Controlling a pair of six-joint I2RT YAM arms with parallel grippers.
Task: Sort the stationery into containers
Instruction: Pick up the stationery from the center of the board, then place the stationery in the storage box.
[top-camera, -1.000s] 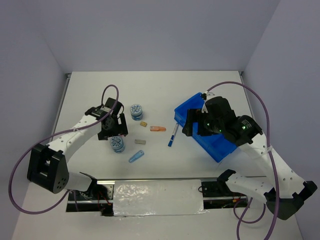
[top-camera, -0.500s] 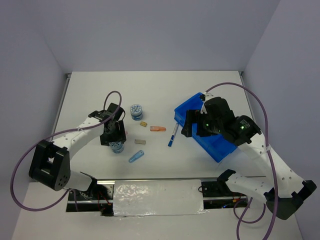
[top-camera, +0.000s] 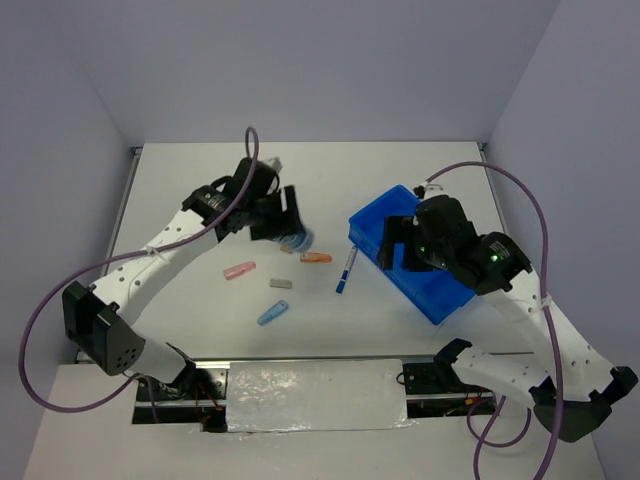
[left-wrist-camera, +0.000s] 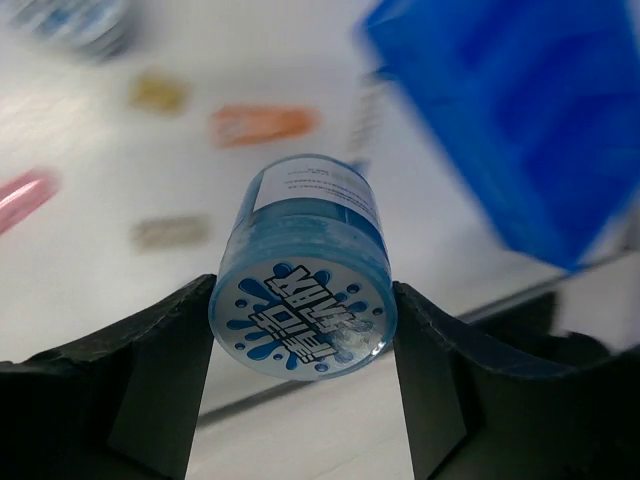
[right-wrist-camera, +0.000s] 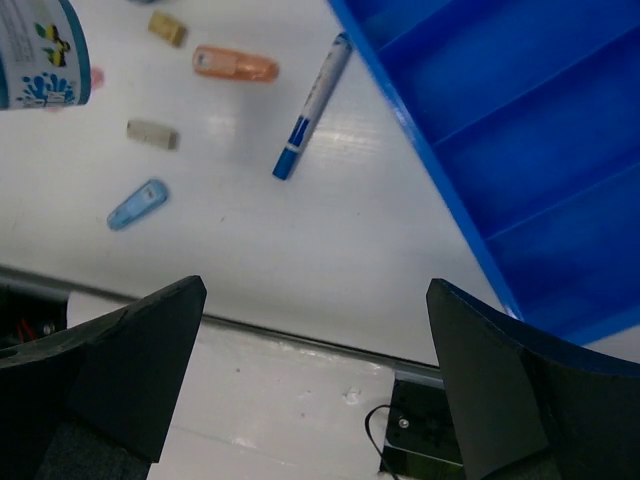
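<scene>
White counter (top-camera: 330, 180) between pale walls. Since a second ago the left arm has swung from the near-left toward the middle, uncovering a pink piece (top-camera: 239, 270). The left tool (left-wrist-camera: 302, 300) pinches a blue tub (left-wrist-camera: 310, 250) by its sides. The tub is lifted off the counter and tilted, its splash-patterned white-and-blue end facing the wrist camera. The right tool (right-wrist-camera: 315, 290) hangs spread wide over the blue tray (top-camera: 440, 285) edge, near the pen (top-camera: 346, 268).

White arms (top-camera: 150, 265) carry black joints (top-camera: 100, 328), black jaws, purple cables (top-camera: 27, 355).
</scene>
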